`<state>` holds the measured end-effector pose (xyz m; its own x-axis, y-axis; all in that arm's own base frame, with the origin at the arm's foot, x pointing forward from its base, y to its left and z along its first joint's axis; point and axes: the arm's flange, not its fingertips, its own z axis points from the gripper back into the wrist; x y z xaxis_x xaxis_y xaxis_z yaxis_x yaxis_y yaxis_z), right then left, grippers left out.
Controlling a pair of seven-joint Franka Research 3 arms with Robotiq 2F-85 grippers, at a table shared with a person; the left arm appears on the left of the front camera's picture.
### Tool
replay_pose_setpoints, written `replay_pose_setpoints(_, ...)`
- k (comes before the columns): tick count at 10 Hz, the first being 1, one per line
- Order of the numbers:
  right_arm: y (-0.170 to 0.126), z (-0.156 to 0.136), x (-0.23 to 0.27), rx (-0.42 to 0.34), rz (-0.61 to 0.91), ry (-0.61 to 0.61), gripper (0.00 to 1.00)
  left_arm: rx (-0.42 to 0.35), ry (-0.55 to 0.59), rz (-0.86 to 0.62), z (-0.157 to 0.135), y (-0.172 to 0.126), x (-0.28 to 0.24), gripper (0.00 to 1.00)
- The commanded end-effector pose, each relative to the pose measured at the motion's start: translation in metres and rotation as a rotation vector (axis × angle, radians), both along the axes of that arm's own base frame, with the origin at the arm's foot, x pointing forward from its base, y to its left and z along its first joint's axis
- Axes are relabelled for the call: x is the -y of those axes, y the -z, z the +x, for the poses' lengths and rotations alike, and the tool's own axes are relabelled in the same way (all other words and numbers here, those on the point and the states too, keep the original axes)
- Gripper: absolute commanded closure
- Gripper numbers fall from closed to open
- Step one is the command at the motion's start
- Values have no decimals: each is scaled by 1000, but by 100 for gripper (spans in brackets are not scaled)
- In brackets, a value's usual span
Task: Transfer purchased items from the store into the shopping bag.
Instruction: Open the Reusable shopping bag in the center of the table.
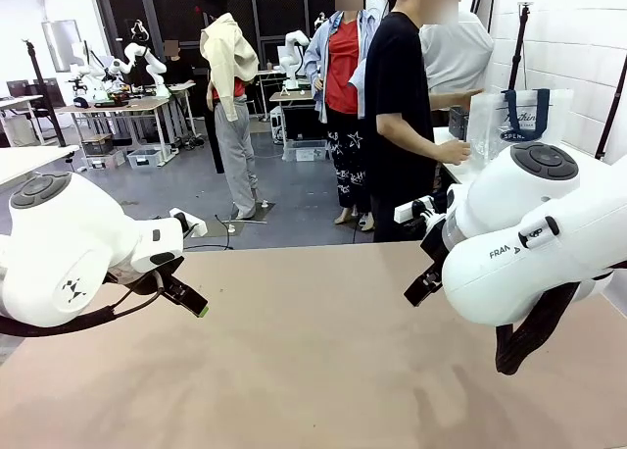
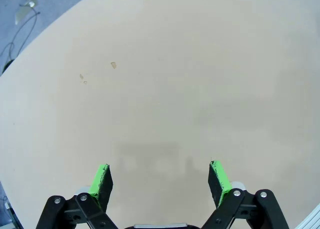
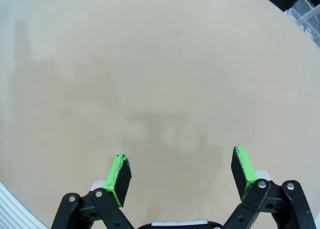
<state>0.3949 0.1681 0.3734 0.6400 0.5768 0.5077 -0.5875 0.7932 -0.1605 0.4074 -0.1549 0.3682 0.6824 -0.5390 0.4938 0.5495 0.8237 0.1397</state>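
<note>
The shopping bag (image 1: 529,116), translucent white with navy handles and lettering, stands on a white side table at the far right. A person in a black T-shirt holds it with one hand (image 1: 454,152). Behind that person's arm shows a dark grey piece (image 1: 458,123); I cannot tell whether it is the store. The purchased items are out of view. My left gripper (image 1: 191,300) hangs low over the tan table (image 1: 313,371) at the left. In its wrist view the left gripper (image 2: 160,181) is open over bare tabletop. My right gripper (image 1: 421,288) hovers at the right, and the right gripper (image 3: 181,174) is open with nothing between its fingers.
The tan table's far edge (image 1: 294,248) curves across the middle of the front view. The person stands just beyond it at the right. Clothed mannequins stand farther back on the grey floor. Small flecks (image 2: 113,65) mark the tabletop ahead of the left gripper.
</note>
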Motion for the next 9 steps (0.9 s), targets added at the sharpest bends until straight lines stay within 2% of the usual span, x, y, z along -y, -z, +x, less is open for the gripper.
replay_pose_setpoints(1,0,0,0,0,1,0,0,-1,-3,-2,0,0,-2,0)
replay_pose_setpoints(9,0,0,0,0,1,0,0,-1,-3,-2,0,0,-2,0)
